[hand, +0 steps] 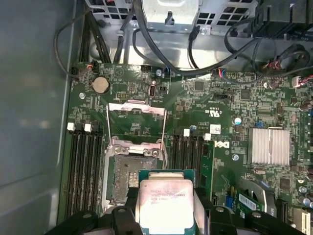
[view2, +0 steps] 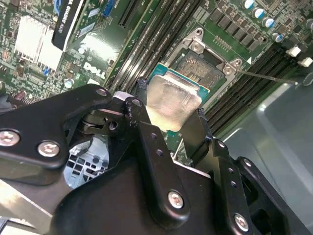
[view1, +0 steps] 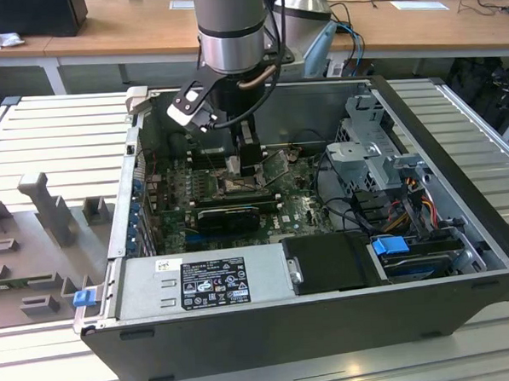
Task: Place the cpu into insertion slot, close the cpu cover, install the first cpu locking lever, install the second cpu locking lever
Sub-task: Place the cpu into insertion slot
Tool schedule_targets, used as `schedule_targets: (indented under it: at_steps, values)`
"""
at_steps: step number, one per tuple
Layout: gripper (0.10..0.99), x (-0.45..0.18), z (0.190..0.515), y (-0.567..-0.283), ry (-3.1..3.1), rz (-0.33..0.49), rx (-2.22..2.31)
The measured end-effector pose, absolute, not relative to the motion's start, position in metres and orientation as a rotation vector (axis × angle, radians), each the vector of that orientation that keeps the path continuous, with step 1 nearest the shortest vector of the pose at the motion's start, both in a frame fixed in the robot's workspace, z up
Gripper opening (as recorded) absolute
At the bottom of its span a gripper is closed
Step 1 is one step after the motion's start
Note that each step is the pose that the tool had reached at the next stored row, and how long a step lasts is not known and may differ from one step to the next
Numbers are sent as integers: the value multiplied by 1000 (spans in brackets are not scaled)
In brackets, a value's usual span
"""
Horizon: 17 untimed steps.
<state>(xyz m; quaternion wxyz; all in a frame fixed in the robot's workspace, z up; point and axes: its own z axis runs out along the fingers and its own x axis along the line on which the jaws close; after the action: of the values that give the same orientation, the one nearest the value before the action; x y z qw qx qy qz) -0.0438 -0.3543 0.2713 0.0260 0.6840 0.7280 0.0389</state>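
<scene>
- Cpu (hand: 164, 203), a small flat square chip with a pale silver face and a green edge, sits clamped between the black fingers (view2: 146, 137) of the gripper (view2: 172, 110), which press on two opposite sides.
- It hangs over the green circuit board (hand: 195, 105), just beside the insertion slot (hand: 128, 178), a square socket with a dark centre and silvery rim. It is not seated in the slot.
- The slot's centre lies uncovered: the cpu cover (hand: 132, 105), a thin silvery frame plate with a large window, is folded open on the slot's far side.
- The board lies inside an open black computer case (view1: 288, 342), which also holds a grey power supply box (view1: 200, 283), a long black graphics card (view1: 230, 216) and coloured cables (view1: 413, 203).
- The case rests on a ridged metal tabletop (view1: 38, 125).
</scene>
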Motion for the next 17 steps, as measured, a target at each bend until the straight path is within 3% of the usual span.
schedule_targets:
  at_steps: [17]
  values:
    - [525, -43, 247, -340, 2170, 118, 2192]
